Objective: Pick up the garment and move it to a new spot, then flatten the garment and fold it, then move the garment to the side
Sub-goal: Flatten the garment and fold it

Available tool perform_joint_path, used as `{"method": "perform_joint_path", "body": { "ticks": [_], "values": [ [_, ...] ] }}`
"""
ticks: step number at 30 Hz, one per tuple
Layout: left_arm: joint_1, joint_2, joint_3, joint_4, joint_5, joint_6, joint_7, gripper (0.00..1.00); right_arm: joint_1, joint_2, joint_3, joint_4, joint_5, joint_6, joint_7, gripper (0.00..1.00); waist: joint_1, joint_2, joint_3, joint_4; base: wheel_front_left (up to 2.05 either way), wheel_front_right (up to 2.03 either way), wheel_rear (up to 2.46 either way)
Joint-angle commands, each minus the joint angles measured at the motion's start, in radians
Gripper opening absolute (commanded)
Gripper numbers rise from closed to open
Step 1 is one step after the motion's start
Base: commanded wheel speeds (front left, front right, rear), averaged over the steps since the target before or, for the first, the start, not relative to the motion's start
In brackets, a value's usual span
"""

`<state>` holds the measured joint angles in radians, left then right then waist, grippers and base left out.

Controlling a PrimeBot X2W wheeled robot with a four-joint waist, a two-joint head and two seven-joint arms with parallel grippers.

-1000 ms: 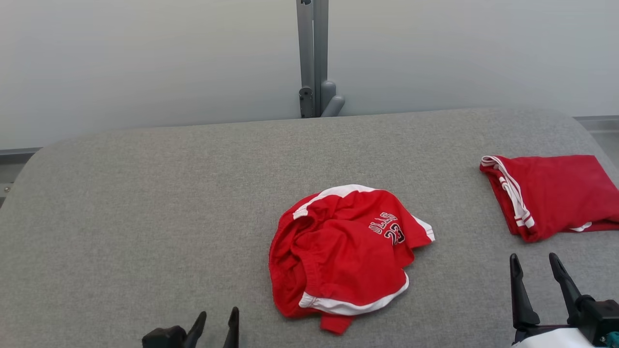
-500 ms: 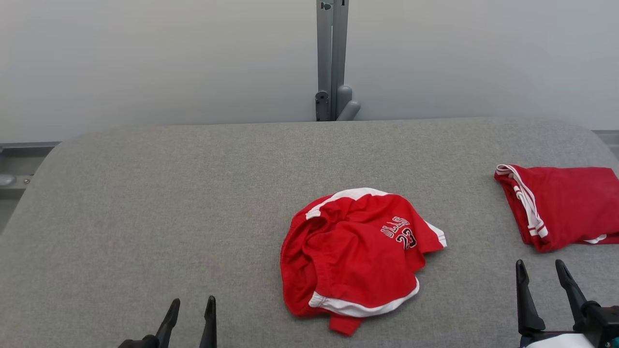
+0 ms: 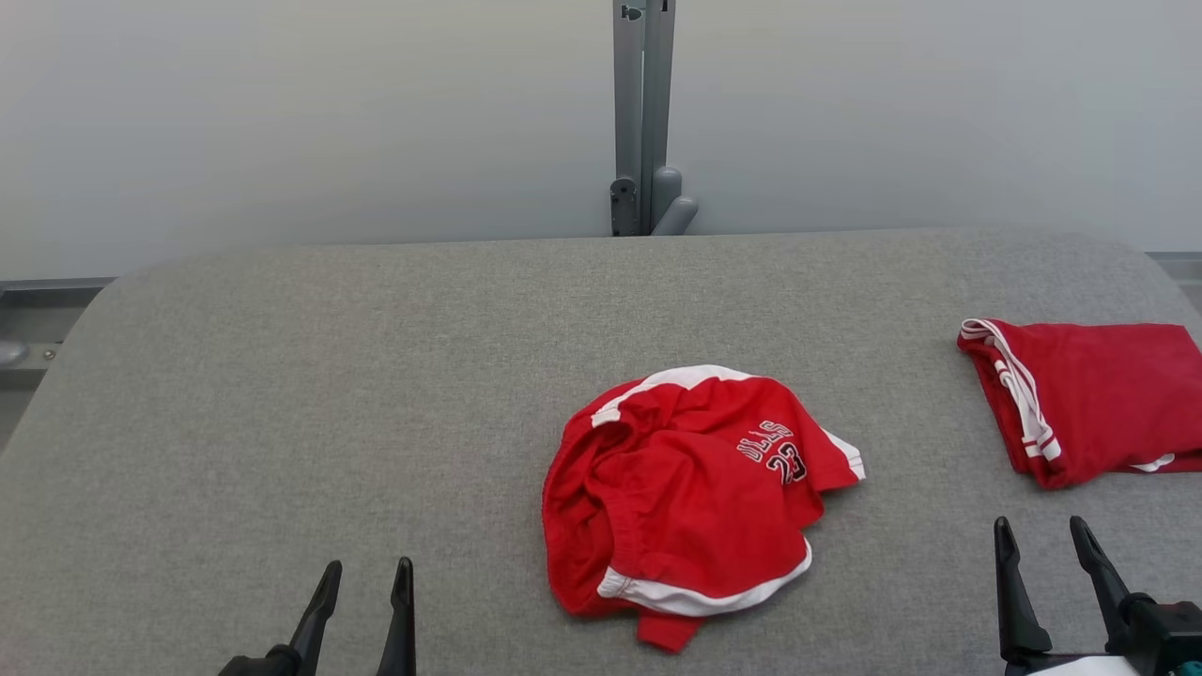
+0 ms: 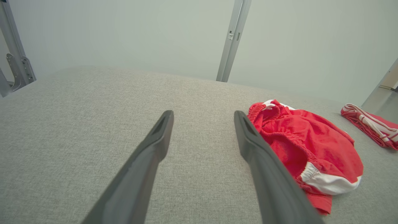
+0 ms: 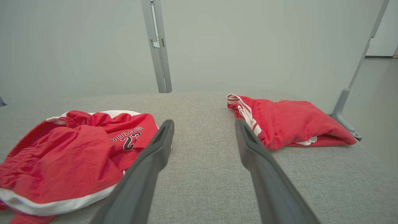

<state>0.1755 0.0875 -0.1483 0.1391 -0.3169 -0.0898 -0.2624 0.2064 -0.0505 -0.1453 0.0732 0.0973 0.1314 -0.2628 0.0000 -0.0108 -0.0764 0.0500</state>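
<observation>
A crumpled red garment [image 3: 690, 493] with white trim and the number 23 lies in a heap at the middle of the grey padded table [image 3: 329, 376]. It also shows in the left wrist view as the red garment [image 4: 306, 146] and in the right wrist view as the red garment [image 5: 71, 152]. My left gripper [image 3: 368, 571] stands open near the front edge, left of the heap and apart from it. My right gripper [image 3: 1040, 528] stands open at the front right, nothing between its fingers. In the wrist views the left gripper [image 4: 203, 115] and right gripper [image 5: 203, 124] hover over bare fabric.
A second red garment [image 3: 1089, 399], folded, with white stripes, lies at the table's right edge, seen as the folded garment [image 5: 286, 123] in the right wrist view. A grey metal post [image 3: 641, 113] rises behind the table before a pale wall. The table's left half is bare felt.
The head camera shifted a second ago, sliding the whole scene right and down. Since half a second ago both grippers and the garments stay nearly where they were.
</observation>
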Motion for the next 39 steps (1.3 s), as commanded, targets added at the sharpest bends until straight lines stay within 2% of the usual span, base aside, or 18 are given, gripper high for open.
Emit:
{"method": "perform_joint_path", "body": {
  "ticks": [1,12,14,17,20,23,30,35,36,37,38,39],
  "values": [
    [0.016,-0.004,0.009,0.008,0.014,-0.011,-0.003,1.0,0.01,-0.001,0.002,0.003,0.0,-0.002,-0.003,1.0,0.0,0.0108,0.0,-0.003,0.0,0.0,0.0],
    [0.001,-0.027,0.02,0.007,0.052,-0.033,-0.003,1.0,0.004,-0.006,0.006,0.006,-0.002,-0.002,-0.003,1.0,0.0,0.0108,0.002,-0.017,0.0,0.0,0.0],
    [-0.011,-0.029,-0.026,-0.001,0.06,-0.038,-0.003,1.0,-0.004,-0.013,0.009,0.006,-0.003,-0.002,-0.003,1.0,0.0,0.0108,0.005,-0.024,0.0,0.0,0.0],
    [-0.036,-0.03,-0.148,0.013,0.045,-0.041,-0.003,1.0,-0.018,-0.02,0.023,0.008,-0.005,-0.002,-0.003,1.0,0.0,0.0108,0.014,-0.045,0.0,0.0,0.0],
    [-0.075,-0.008,-0.27,0.071,0.02,-0.042,0.015,1.0,-0.037,-0.028,0.042,0.009,-0.006,-0.002,-0.003,1.0,0.0,0.0108,0.025,-0.075,0.0,0.0,0.0],
    [-0.127,0.001,-0.351,0.15,-0.007,-0.041,0.043,1.0,-0.05,-0.028,0.051,0.01,-0.005,-0.001,-0.003,1.0,0.0,0.0108,0.035,-0.109,0.0,0.0,0.0],
    [-0.23,0.01,-0.378,0.326,-0.027,-0.041,0.063,1.0,-0.047,-0.023,0.047,0.012,0.0,-0.002,-0.003,1.0,0.0,0.0108,0.049,-0.185,0.0,0.0,0.0],
    [-0.277,0.013,-0.372,0.426,-0.02,-0.025,0.055,1.0,-0.038,-0.02,0.036,0.007,0.002,-0.001,-0.003,1.0,0.0,0.0108,0.053,-0.219,0.0,0.0,0.0],
    [-0.284,0.011,-0.373,0.441,-0.026,-0.027,0.055,0.91,-0.037,-0.02,0.036,0.007,0.003,-0.001,-0.003,1.0,0.0,0.0108,0.053,-0.223,0.0,0.0,0.0],
    [-0.288,0.008,-0.373,0.451,-0.036,-0.029,0.058,0.31,-0.037,-0.019,0.036,0.007,0.003,-0.001,-0.003,1.0,0.0,0.0108,0.052,-0.227,0.0,0.0,0.0],
    [-0.293,0.007,-0.377,0.46,-0.041,-0.031,0.066,0.0,-0.036,-0.019,0.037,0.008,0.003,-0.001,-0.003,1.0,0.0,0.0108,0.053,-0.23,0.0,0.0,0.0],
    [-0.296,0.006,-0.384,0.462,-0.048,-0.033,0.072,0.0,-0.036,-0.018,0.036,0.009,0.003,-0.002,-0.003,1.0,0.0,0.0108,0.053,-0.232,0.0,0.0,0.0]
  ]
}}
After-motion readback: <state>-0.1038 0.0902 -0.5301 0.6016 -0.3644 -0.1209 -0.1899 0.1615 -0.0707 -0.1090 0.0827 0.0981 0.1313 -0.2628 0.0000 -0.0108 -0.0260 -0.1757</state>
